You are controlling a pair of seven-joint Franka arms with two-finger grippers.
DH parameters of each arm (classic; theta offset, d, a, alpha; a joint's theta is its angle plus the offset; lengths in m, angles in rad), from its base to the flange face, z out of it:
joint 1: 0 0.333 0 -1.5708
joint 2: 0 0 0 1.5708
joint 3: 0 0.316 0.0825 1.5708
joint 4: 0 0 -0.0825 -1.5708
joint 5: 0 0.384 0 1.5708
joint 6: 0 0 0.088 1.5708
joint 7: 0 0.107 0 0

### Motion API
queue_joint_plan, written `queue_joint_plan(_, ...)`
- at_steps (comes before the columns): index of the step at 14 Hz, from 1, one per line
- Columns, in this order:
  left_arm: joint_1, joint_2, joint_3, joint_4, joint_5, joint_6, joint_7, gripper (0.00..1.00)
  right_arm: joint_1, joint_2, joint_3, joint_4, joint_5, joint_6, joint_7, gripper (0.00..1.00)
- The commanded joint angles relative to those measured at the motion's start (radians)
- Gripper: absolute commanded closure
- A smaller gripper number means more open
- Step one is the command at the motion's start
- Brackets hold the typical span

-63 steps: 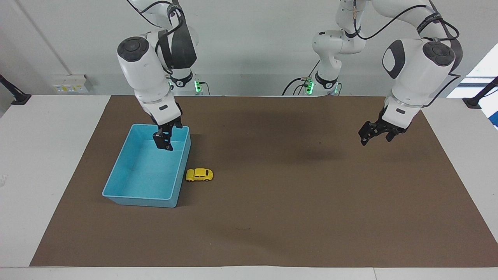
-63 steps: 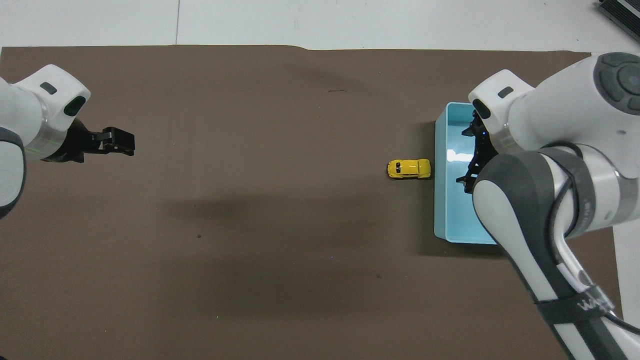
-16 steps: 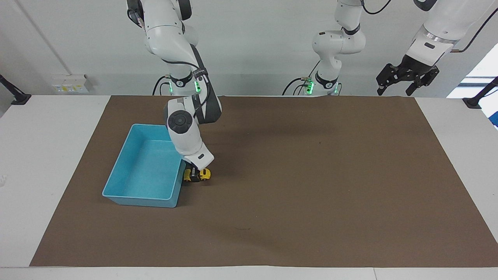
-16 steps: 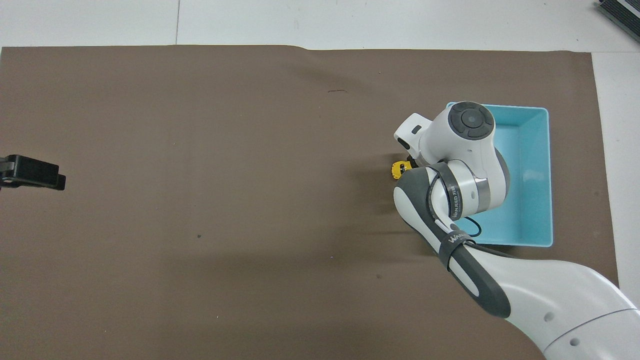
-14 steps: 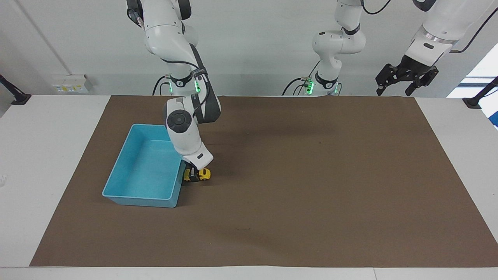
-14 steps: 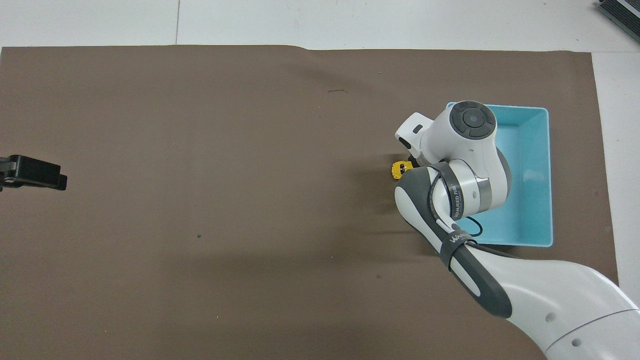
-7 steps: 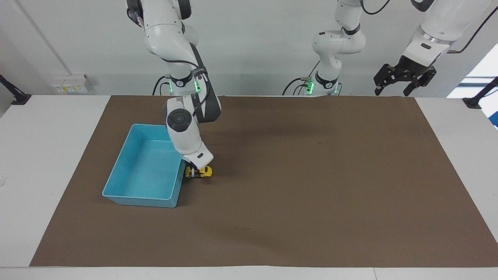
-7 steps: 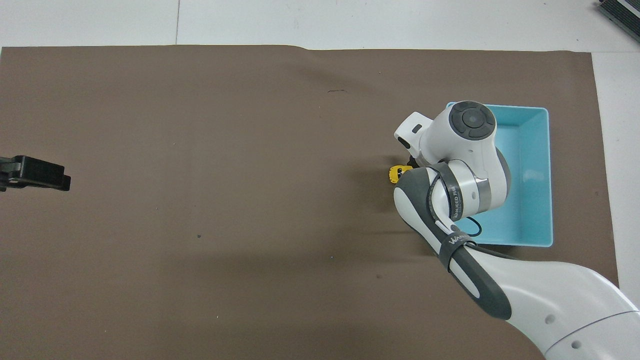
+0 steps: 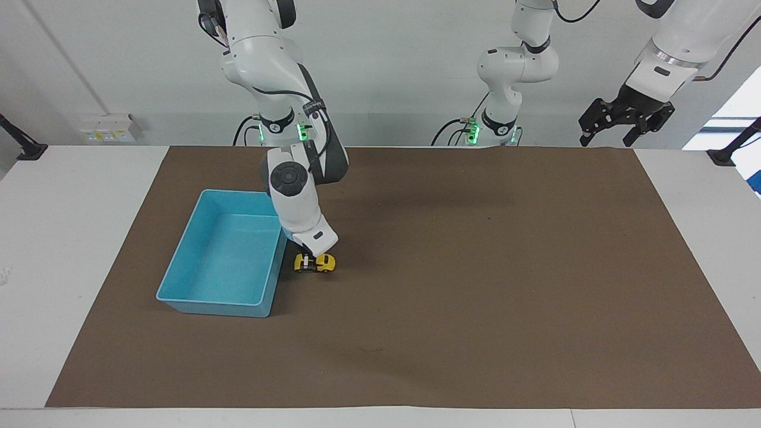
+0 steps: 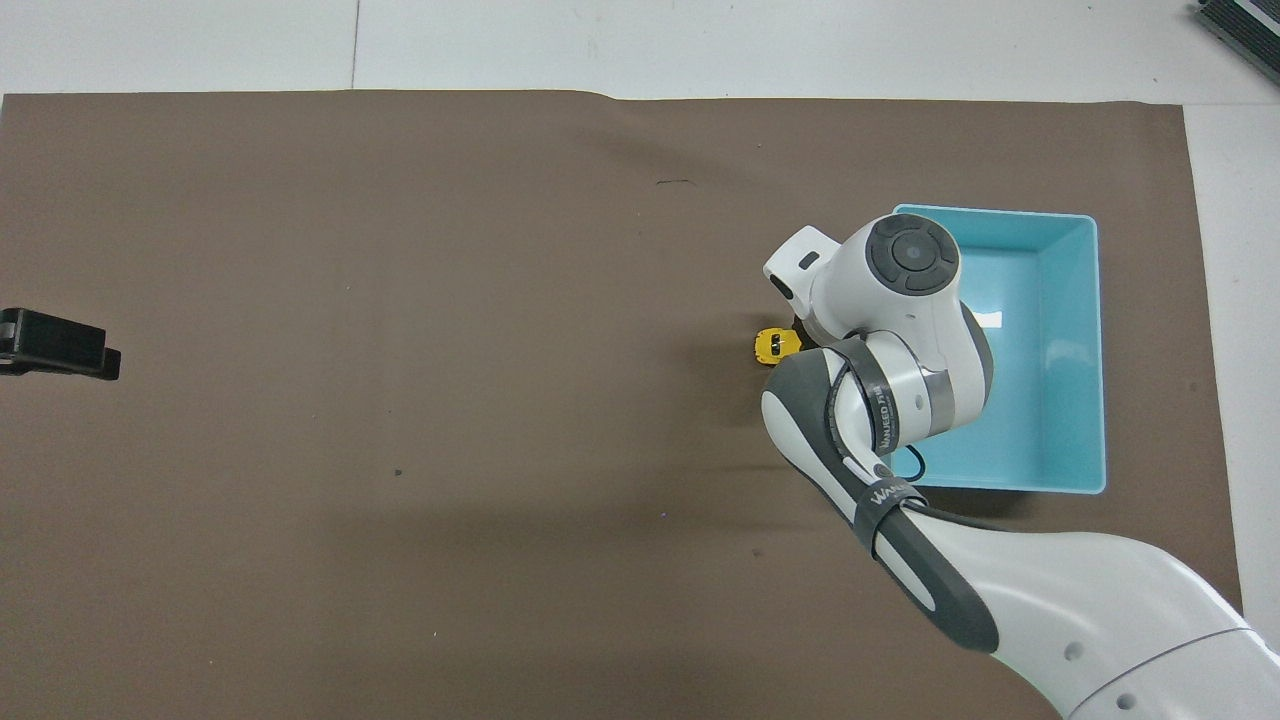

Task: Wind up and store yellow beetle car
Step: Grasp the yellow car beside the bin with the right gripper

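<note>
R arm down low, L arm parked high.
R arm bent steeply down from base at R end, wrist tilted, right gripper (image 9: 307, 263) at mat level w/ fingertips closed tight on the yellow beetle car (image 9: 324, 263); in overhead view gripper hidden under own wrist. L arm raised & waiting, wrist angled down, left gripper (image 9: 612, 138) in air over table edge at L end, jaws spread wide, holding nothing.

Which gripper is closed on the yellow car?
The right gripper, down at the yellow beetle car beside the blue bin; the left gripper waits raised.
</note>
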Motion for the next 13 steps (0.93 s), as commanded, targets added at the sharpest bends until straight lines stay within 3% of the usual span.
queue_joint_plan(1, 0.017, -0.004, -0.008, -0.005, -0.012, -0.003, 0.005, 0.0, 0.008, -0.01, 0.006, -0.018, -0.012, 0.034, 0.032, 1.0)
queue_joint_plan(13, 0.017, -0.004, -0.008, -0.005, -0.012, -0.003, 0.005, 0.0, 0.06, 0.058, 0.009, -0.015, -0.01, 0.092, 0.023, 1.0)
